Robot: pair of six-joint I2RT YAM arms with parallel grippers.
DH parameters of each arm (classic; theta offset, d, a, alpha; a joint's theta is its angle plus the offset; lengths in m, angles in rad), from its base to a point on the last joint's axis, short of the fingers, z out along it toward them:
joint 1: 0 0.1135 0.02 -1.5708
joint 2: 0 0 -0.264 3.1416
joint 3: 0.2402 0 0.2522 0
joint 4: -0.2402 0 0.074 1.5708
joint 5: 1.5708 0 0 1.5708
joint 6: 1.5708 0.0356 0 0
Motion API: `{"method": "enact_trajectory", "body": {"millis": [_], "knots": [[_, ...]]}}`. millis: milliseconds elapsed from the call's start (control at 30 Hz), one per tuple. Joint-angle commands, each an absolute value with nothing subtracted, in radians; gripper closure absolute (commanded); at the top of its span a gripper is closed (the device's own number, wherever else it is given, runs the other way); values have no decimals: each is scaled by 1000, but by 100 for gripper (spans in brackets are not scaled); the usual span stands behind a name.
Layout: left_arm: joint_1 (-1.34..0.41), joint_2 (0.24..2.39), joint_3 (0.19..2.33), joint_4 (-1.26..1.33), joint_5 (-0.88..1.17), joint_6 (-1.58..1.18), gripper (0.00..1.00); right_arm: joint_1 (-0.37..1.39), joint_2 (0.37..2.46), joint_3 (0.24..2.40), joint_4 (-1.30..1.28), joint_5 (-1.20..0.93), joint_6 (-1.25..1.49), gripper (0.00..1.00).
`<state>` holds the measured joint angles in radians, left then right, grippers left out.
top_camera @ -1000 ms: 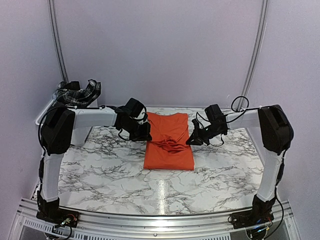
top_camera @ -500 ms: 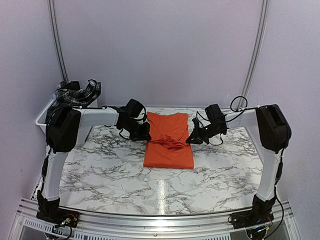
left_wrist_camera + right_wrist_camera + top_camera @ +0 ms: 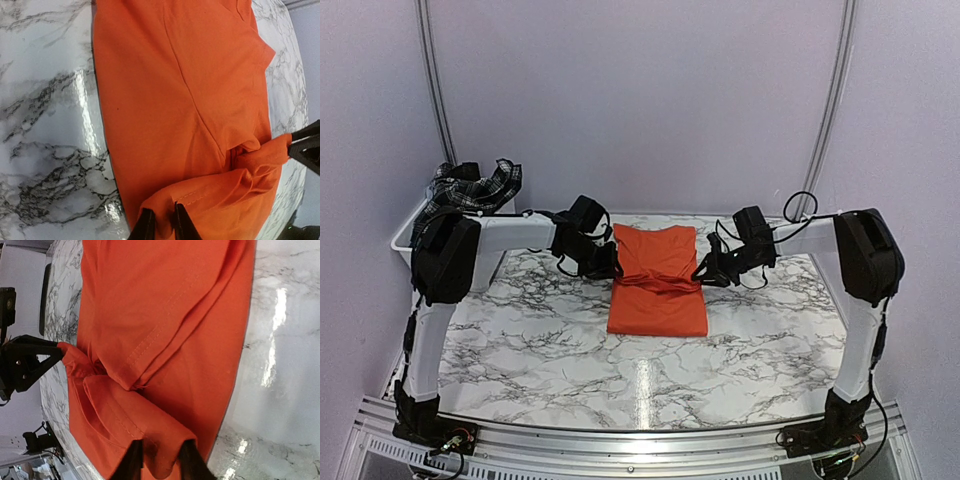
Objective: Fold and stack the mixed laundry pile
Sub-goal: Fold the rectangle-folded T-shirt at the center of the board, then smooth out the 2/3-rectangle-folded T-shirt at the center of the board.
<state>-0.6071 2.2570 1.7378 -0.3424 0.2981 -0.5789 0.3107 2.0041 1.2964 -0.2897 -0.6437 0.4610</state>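
Moved: over the last second we see both grippers draw slightly toward the far side of the table point(image 3: 540, 340), taking the raised ridge of the shirt point(image 3: 658, 305) with them. The left arm's elbow has also edged a little to the right.
Left gripper point(image 3: 613, 272): in its wrist view we see the fingers nearly closed point(image 3: 160, 225), opening around a bunched, stitched hem at the shirt's point(image 3: 190, 100) left edge.
Right gripper point(image 3: 701, 277): in its wrist view we see the fingers a little apart point(image 3: 161, 460), with a thick fold of the shirt's point(image 3: 165, 315) right edge loose between them.
Shirt: it lies mid-table as a long orange rectangle, flat at both ends. We see a creased ridge across its middle, lifted between the two grippers, which face each other across it.
Plaid piece point(image 3: 470, 185): it is heaped at the bin point(image 3: 405, 232) at the far left, well apart from the shirt.
Table: it is marbled white and grey, and we see glare beside the shirt in both wrist views.
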Motion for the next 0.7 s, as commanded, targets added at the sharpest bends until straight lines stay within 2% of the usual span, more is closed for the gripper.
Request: {"method": "enact_trajectory", "body": {"millis": [0,33,100,167,300,533,667], "knots": [[-578,2243,1758,-357,299,-565,65,277,1961,1317,-311,-610,434,59],[-575,2225,1753,-357,299,-559,56,276,1935,1330,-335,-598,411,51],[-565,2183,1738,-356,292,-546,45,278,1880,1336,-356,-592,368,35],[-555,2138,1712,-355,286,-537,39,280,1831,1331,-373,-592,339,31],[-548,2065,1651,-354,277,-514,38,331,1771,1298,-388,-601,310,36],[-548,2006,1557,-347,284,-503,39,488,1817,1263,-365,-598,311,59],[-548,1997,1537,-341,292,-512,39,520,1884,1271,-324,-578,353,62]]}}
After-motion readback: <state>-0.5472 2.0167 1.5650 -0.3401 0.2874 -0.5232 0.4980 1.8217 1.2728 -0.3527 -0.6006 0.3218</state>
